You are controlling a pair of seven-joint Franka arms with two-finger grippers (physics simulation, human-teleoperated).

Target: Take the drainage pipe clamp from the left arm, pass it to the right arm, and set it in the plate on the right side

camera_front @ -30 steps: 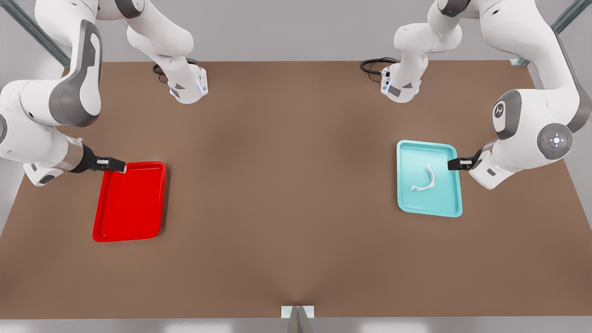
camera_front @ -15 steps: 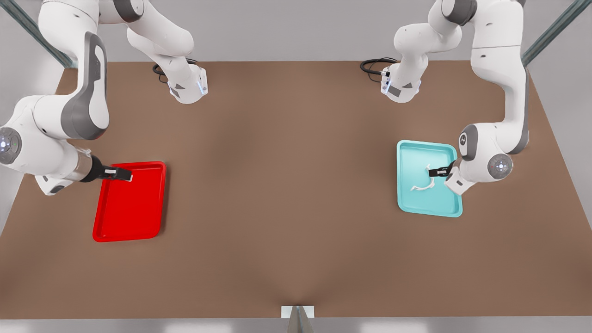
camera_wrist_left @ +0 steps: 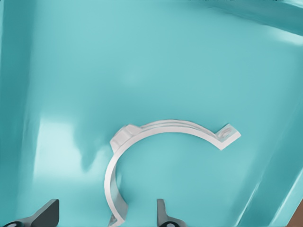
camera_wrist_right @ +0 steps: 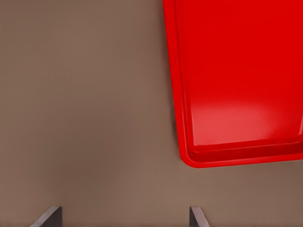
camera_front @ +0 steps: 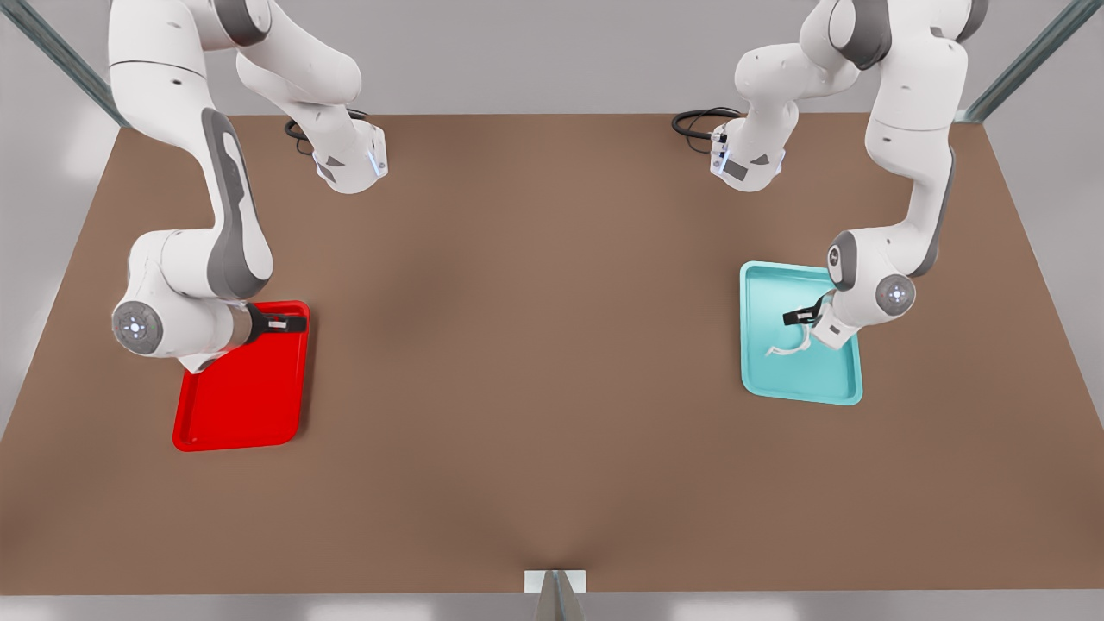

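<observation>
**Ana:** Drainage pipe clamp [camera_wrist_left: 161,135] first: where do we have it relative to the left gripper [camera_wrist_left: 102,215]?

**Ben:** Our left gripper hangs right over it, fingers [camera_wrist_left: 45,213] spread apart with one end of the white half-ring between them, nothing gripped yet. The clamp lies flat inside the teal tray [camera_front: 763,366], on the front view's right.

**Ana:** And our right gripper [camera_wrist_right: 120,215]?

**Ben:** Its fingers are apart too and it holds nothing. It waits above the brown table [camera_front: 535,345], by a corner of the red plate [camera_front: 237,405], on the front view's left.

**Ana:** So which step are we on?

**Ben:** We judge it the pickup, the very first step; handover and placing are not yet done.

**Ana:** What does the next move call for?

**Ben:** Lowering the left gripper and closing on the thin strip squarely, since it could slip or tilt.
</observation>
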